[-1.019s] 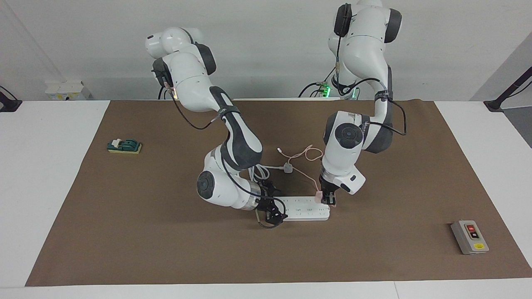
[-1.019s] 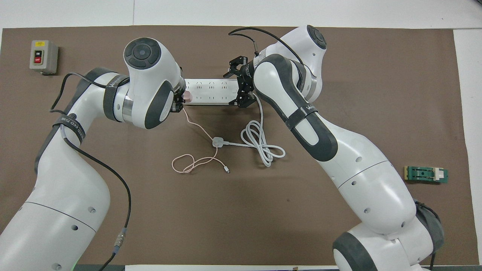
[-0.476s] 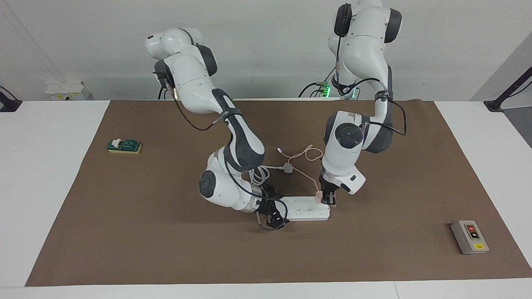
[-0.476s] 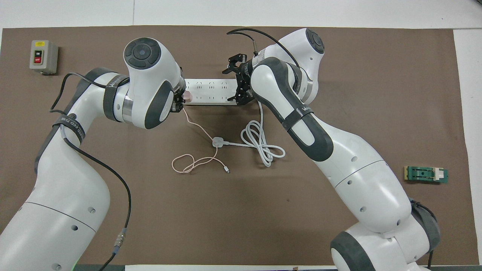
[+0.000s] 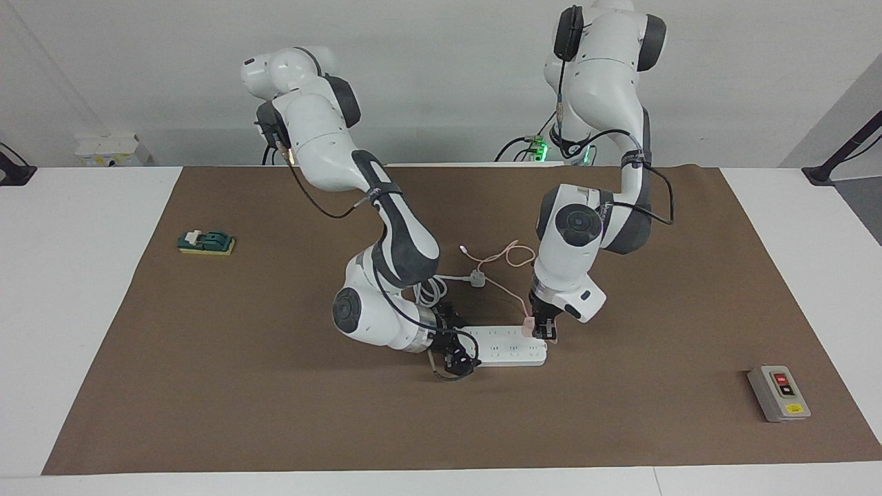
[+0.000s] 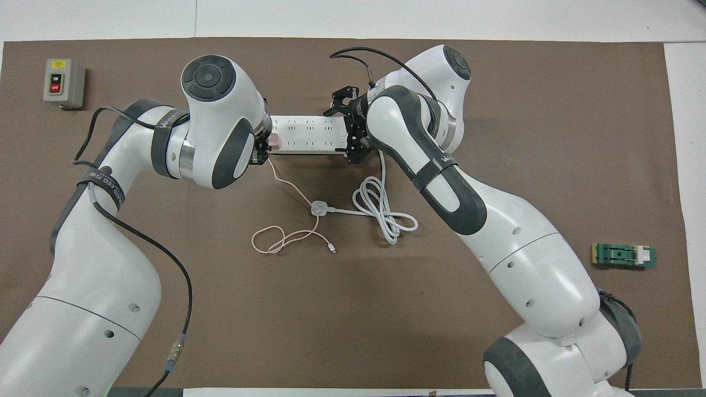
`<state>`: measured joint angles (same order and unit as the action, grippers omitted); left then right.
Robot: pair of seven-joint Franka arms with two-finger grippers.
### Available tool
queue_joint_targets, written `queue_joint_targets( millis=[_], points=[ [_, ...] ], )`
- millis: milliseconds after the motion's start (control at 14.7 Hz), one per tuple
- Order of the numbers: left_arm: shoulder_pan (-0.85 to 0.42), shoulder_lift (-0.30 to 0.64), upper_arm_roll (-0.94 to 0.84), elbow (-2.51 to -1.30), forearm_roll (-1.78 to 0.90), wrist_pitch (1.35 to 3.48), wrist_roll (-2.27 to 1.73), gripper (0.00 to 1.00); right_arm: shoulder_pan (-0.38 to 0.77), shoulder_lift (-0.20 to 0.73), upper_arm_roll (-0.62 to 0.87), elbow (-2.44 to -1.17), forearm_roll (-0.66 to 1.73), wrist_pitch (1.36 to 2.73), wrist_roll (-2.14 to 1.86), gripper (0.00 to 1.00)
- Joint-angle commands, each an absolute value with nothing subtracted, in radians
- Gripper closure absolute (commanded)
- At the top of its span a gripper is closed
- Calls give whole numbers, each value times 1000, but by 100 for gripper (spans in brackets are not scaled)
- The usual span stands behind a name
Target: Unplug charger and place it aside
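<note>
The small pale pink cube-shaped charger sits plugged into the long white multi-socket power strip, at the strip's end toward the left arm's end of the tabletop. The left claw is down on it, fingers closed against the pink cube. The facing view shows this contact plainly; in the overhead view the left arm's wrist covers most of the claw, and only a sliver of the charger shows beside it.

The right claw is at the strip's other end, its black fingers spread apart on either side of the strip's end; whether they touch it cannot be told. The overhead view shows both fingers straddling the strip.

The charger's thin pink cable runs toward the robots and loops on the brown mat, passing the white plug with thick white cord, which only the overhead view shows clearly.
</note>
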<state>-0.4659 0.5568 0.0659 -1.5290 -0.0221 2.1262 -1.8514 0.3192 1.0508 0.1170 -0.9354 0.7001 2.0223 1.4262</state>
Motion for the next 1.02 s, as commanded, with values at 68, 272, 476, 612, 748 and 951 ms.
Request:
queue_joint_targets(
  millis=[68, 272, 476, 612, 748, 951],
  points=[
    [-480, 522, 80, -1578, -11, 2143, -1868, 100, 296, 1083, 137, -911, 719, 1961, 1403, 0],
    [-479, 522, 80, -1578, -11, 2143, -1868, 100, 273, 1078, 135, -876, 719, 1875, 1416, 0],
    [-477, 522, 80, -1578, -11, 2146, -1868, 100, 275, 1078, 135, -876, 719, 1879, 1416, 0],
    [-477, 522, 80, -1578, -11, 2146, -1868, 100, 279, 1078, 132, -876, 716, 1888, 1413, 0],
    [-477, 522, 80, -1578, -11, 2146, -1868, 100, 288, 1077, 120, -877, 713, 1934, 1405, 0],
    [-477, 522, 80, -1578, -11, 2146, -1868, 100, 291, 1083, 114, -877, 709, 1957, 1379, 0]
  ],
)
